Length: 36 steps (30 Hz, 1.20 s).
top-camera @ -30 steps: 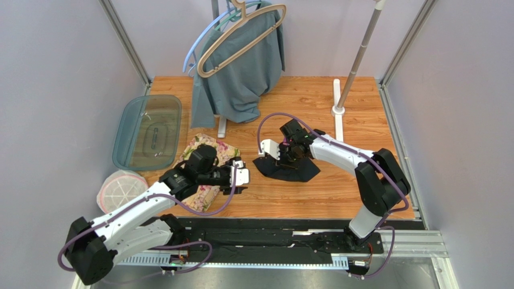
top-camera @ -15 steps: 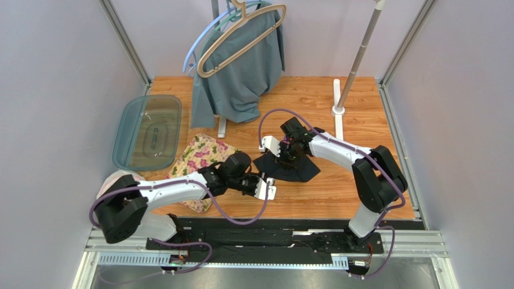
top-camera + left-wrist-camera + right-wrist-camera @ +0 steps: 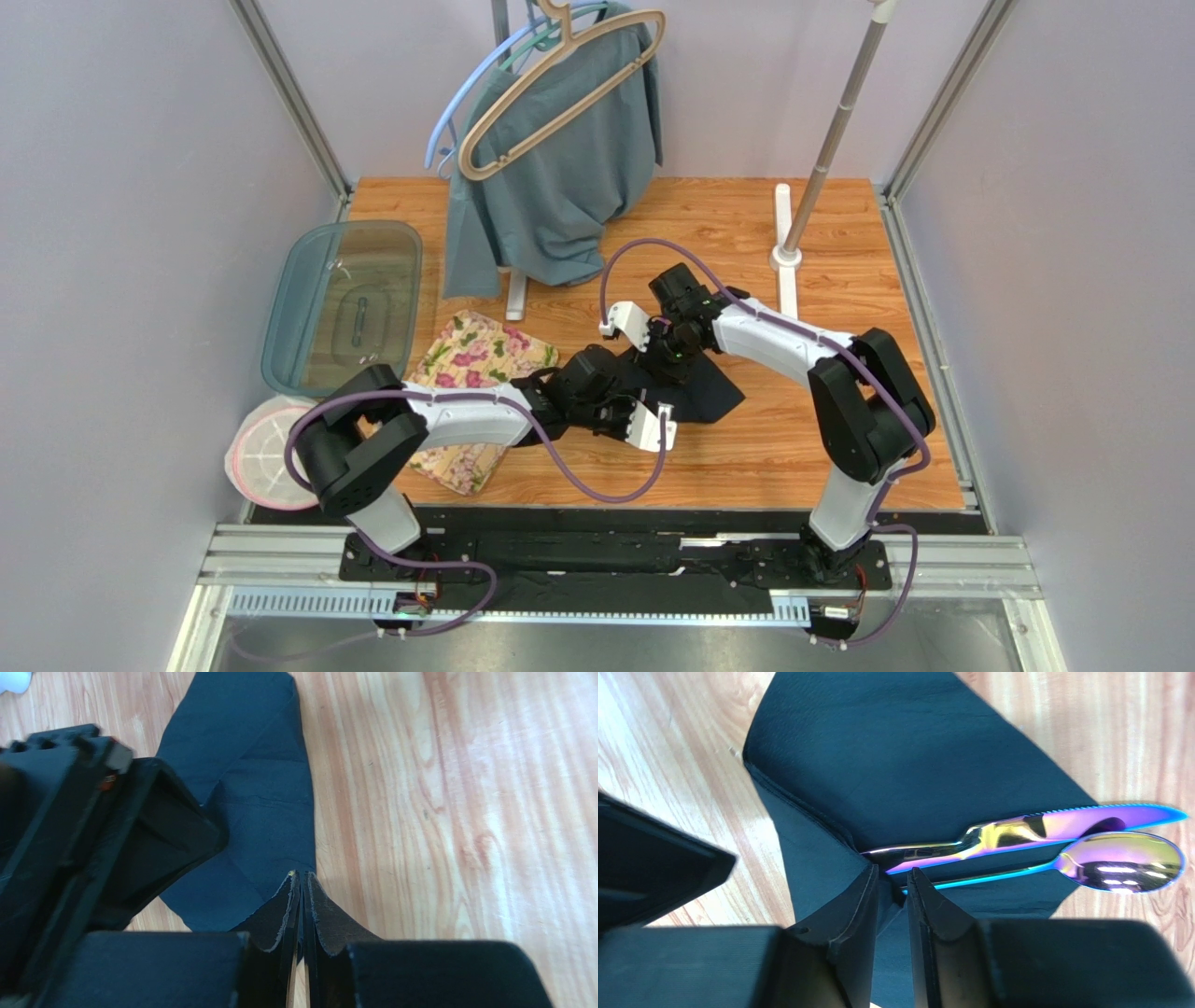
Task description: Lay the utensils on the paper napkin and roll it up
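The black paper napkin (image 3: 709,394) lies on the wooden table, one flap folded over. An iridescent knife (image 3: 1032,829) and spoon (image 3: 1120,861) rest on the paper napkin (image 3: 913,756), their handles tucked under the fold. My right gripper (image 3: 892,871) stands over the handles, its jaws narrowed on a raised fold of napkin. My left gripper (image 3: 300,876) has its fingers pressed together on the napkin's (image 3: 246,763) near edge. Seen from the top, the left gripper (image 3: 634,409) and right gripper (image 3: 659,357) sit close together at the napkin's left side.
A floral mat (image 3: 470,357) lies left of the napkin, partly under the left arm. Further left are a teal plastic bin (image 3: 344,308) and a white round pad (image 3: 274,448). A grey-teal garment (image 3: 561,154) hangs at the back, and a white pole stand (image 3: 788,252) stands back right.
My left arm has swung right from above the floral mat to the napkin, and its jaws have closed. The right gripper has shifted slightly back and left with the fold.
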### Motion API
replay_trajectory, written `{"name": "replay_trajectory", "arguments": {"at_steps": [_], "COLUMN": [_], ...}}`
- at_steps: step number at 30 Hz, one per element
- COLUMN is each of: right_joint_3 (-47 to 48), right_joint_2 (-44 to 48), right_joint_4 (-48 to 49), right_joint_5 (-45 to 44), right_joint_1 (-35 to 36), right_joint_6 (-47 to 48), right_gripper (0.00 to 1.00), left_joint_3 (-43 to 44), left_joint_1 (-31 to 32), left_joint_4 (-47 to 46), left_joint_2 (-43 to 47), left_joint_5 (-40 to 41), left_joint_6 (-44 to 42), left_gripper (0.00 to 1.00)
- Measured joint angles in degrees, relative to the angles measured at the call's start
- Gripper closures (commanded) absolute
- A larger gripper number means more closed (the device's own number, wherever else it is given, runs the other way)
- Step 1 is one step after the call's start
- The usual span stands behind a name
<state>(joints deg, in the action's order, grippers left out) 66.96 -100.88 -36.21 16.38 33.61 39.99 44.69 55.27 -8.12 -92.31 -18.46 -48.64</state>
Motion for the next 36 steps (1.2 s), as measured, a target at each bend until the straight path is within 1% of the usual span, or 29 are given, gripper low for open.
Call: {"name": "replay_trajectory", "arguments": {"at_steps": [7,10,13,17,21,25,30,32,34,35,36], "right_joint_3": [3.3,5.4,8.1,9.3,7.0,2.3,-3.3,-4.3,-5.3,-6.0,-6.8], "right_joint_2": [-0.1,-0.1,-0.1,0.6,2.5,4.5,4.5,4.3,4.2,4.2,4.2], "right_joint_4": [-1.6,-3.7,-6.7,-10.2,-12.4,-13.7,-13.7,-13.6,-13.0,-12.5,-12.0], "right_joint_5": [0.7,1.9,4.5,9.6,15.4,21.5,28.3,30.4,32.3,33.1,33.8], "right_joint_1": [-1.0,-2.3,-5.2,-11.5,-16.9,-20.2,-24.4,-25.8,-27.0,-27.3,-27.4], "right_joint_6": [-3.8,-6.5,-10.5,-17.0,-23.5,-28.6,-34.6,-36.6,-38.4,-39.1,-39.7], "right_gripper": [0.70,0.70,0.72,0.72,0.68,0.65,0.67,0.70,0.70,0.69,0.65], "left_joint_3": [2.0,3.0,3.0,3.3,4.9,7.4,10.5,12.4,14.8,16.0,17.3], "left_joint_1": [0.2,0.2,0.3,0.3,0.3,0.3,0.2,0.2,-0.1,-0.4,-0.7], "left_joint_4": [-2.0,-2.1,-2.0,-1.4,0.6,3.8,8.6,11.3,13.9,15.0,16.4], "left_joint_2": [-4.9,-6.5,-6.5,-6.6,-6.6,-6.6,-6.6,-6.9,-7.6,-8.1,-8.8], "left_joint_5": [3.7,5.0,5.7,5.8,5.9,5.8,4.7,3.7,2.9,2.3,1.8], "left_joint_6": [-0.7,-0.6,-0.5,0.6,2.6,5.8,10.7,13.3,16.2,17.7,19.3], "left_gripper": [0.91,0.91,0.91,0.91,0.91,0.91,0.89,0.88,0.87,0.87,0.87]}}
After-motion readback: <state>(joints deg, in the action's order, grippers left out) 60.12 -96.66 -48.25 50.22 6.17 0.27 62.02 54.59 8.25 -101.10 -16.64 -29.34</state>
